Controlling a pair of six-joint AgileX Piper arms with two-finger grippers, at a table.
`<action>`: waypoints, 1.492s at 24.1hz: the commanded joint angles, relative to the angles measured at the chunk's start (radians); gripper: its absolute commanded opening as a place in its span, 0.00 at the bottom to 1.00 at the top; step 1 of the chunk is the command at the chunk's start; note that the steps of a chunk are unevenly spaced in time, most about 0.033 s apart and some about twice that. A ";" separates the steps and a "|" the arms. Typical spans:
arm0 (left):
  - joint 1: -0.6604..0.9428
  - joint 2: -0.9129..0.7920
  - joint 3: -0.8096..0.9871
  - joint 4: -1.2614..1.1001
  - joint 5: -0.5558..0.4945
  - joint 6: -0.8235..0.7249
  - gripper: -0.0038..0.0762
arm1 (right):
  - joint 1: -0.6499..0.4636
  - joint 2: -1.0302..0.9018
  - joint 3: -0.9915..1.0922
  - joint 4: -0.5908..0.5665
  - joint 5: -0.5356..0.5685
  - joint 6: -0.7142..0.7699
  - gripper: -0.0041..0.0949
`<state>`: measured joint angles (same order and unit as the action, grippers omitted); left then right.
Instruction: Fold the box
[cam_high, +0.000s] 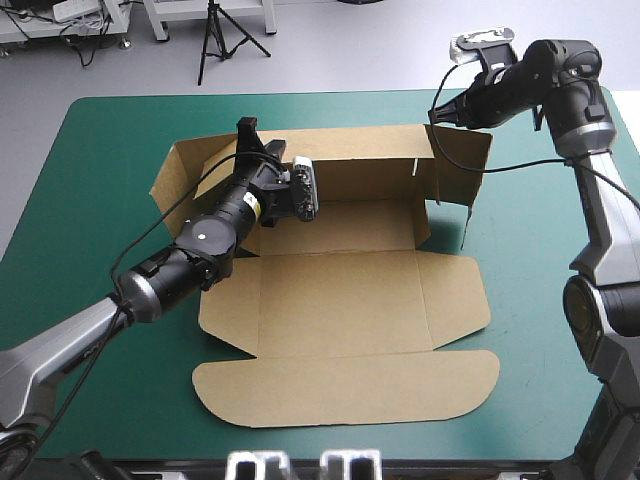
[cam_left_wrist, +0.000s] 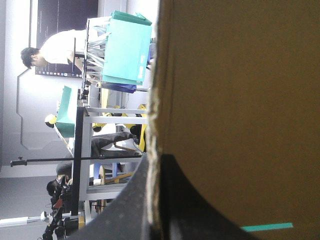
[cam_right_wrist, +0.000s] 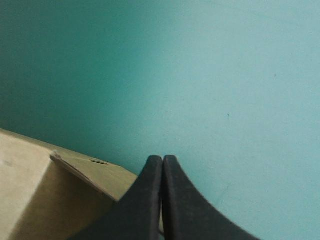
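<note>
The brown box (cam_high: 340, 300) lies in the middle of the table, its base and lid flat, its back wall and both end flaps raised. My left arm reaches across the box's left side. My left gripper (cam_high: 247, 135) is at the top edge of the back wall near the left corner. In the left wrist view the box (cam_left_wrist: 240, 100) wall stands edge-on between the black fingers, so my left gripper (cam_left_wrist: 156, 165) is shut on it. My right gripper (cam_high: 434, 117) hovers at the back right corner; there my right gripper (cam_right_wrist: 162, 159) is shut, beside a corner of the box (cam_right_wrist: 30, 190).
The rounded lid flap (cam_high: 345, 392) reaches close to the table's front edge. Bare teal-green cover (cam_high: 100, 150) lies to the left, to the right and behind the box.
</note>
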<state>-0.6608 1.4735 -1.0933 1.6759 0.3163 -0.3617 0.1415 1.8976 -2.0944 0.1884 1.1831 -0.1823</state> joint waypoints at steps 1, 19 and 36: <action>-0.004 -0.021 -0.033 0.044 0.027 -0.036 0.04 | -0.050 -0.047 0.001 0.099 -0.070 -0.032 0.02; -0.004 -0.015 -0.033 0.056 0.024 -0.051 0.04 | -0.139 0.001 0.119 0.342 0.066 -0.159 0.02; -0.004 -0.006 -0.033 0.092 0.040 -0.049 0.04 | -0.057 -0.289 0.656 0.514 -0.320 -0.503 0.03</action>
<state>-0.6608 1.4996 -1.0933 1.7169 0.3161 -0.3947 0.0593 1.7136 -1.5012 0.6368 1.0241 -0.5999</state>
